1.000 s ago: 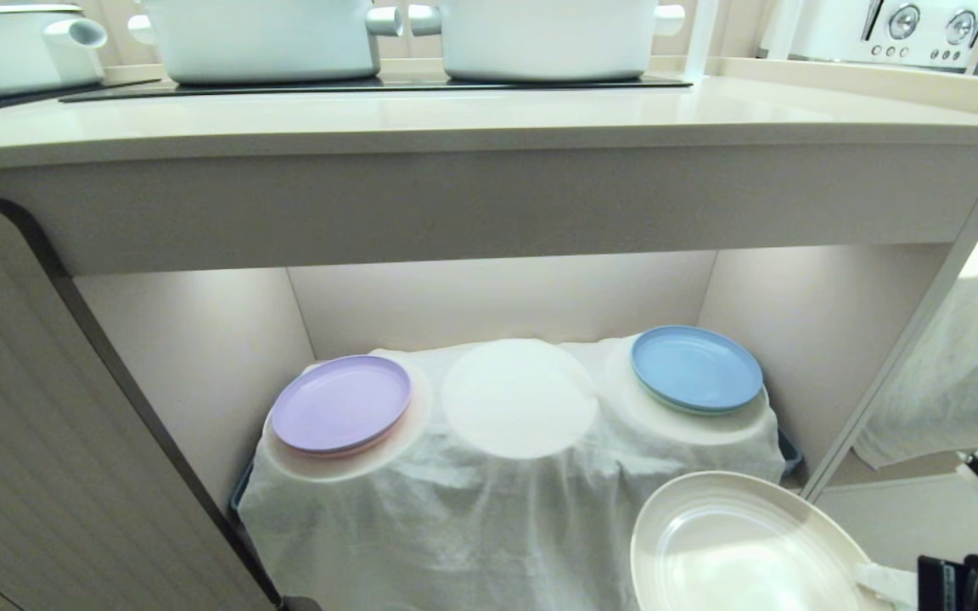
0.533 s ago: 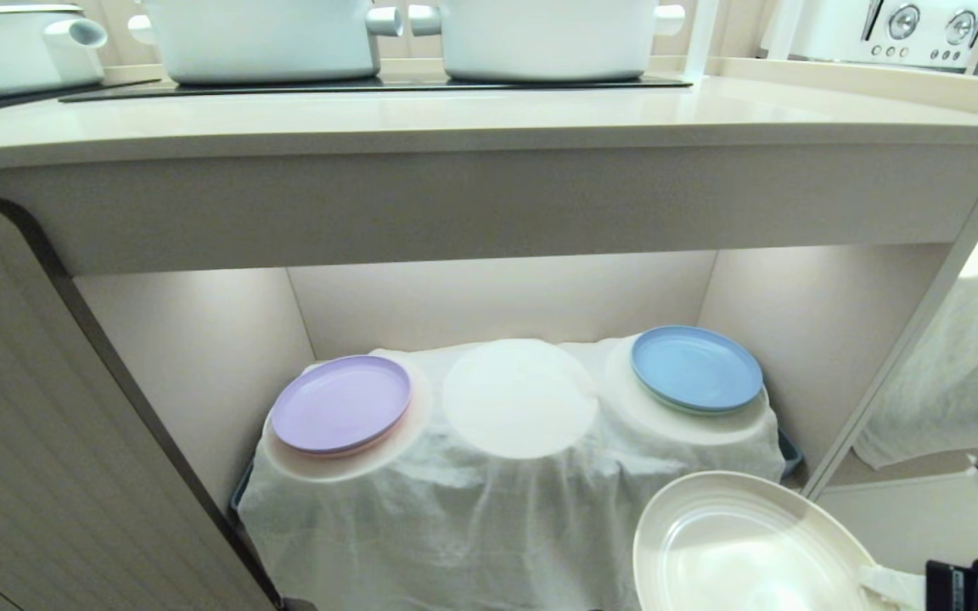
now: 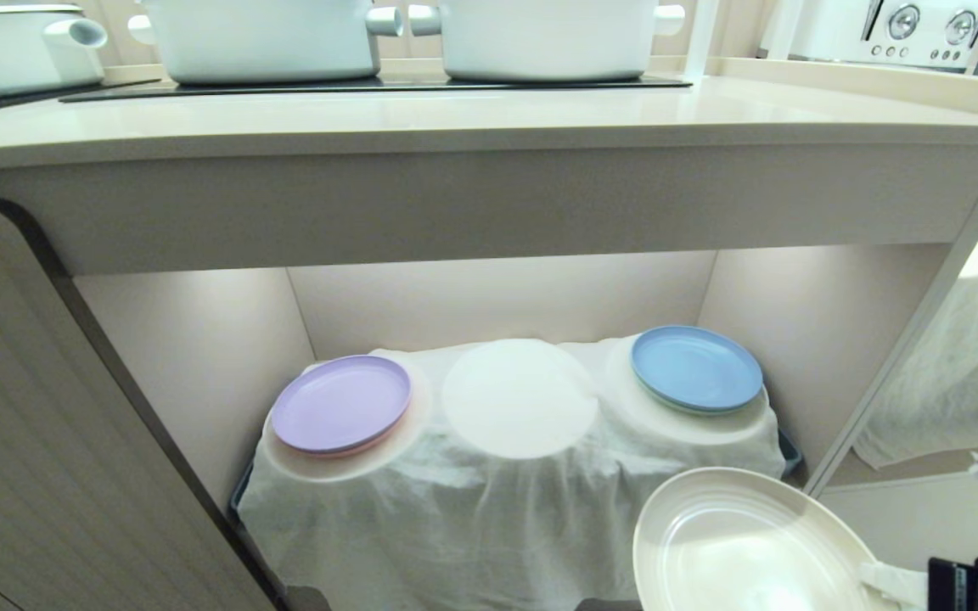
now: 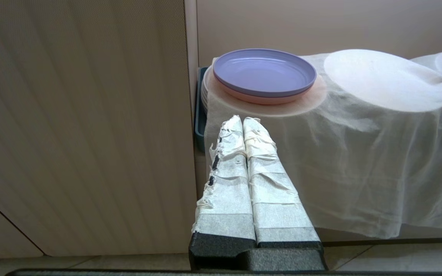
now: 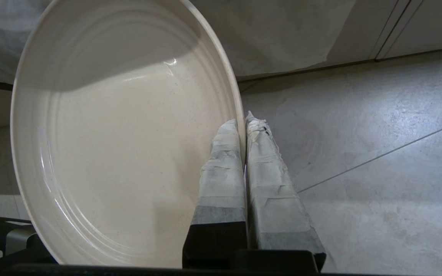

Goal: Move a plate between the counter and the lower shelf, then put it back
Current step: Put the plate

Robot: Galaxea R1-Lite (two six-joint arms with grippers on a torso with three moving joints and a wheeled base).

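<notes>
A: Status pls. Where is the round cream plate (image 3: 744, 543) w/ the low upturned rim held?

B: It is carried by the right gripper (image 5: 244, 122), whose taped fingers are clamped on the rim at the plate's right edge, one finger inside, one outside. It is held in the air low at the right front, just in front of the white cloth (image 3: 506, 509) draped over the lower shelf (image 3: 497, 297), clear of both shelf and counter.

A: And the left gripper (image 4: 243, 122)?

B: Parked; fingers are pressed together on nothing, and it is pointed toward the round lilac plate (image 3: 341, 403) on the left hump.

A: What else is seen down there?

B: The middle hump (image 3: 519, 397) is bare; a round light blue plate (image 3: 696, 367) is seated on the right hump. Above, the long beige counter (image 3: 489, 119) is loaded at the back w/ white pots (image 3: 540, 34) on black glass; its front strip is bare.

A: Which step is judged to be in hand?

B: Transit btwn levels, prob. Whether the plate is headed up or down cannot be told from this alone. The bare middle hump is judged the likely slot on the shelf.

A: Next move reqs?

B: If shelf-bound: the plate must be levelled, slid in under the counter's thick front edge and lowered onto the middle hump w/o the neighbours being clipped. If counter-bound: it must be lifted past that edge first. Only one rim edge is pinched, so tilt should be watched; slip is a risk.
</notes>
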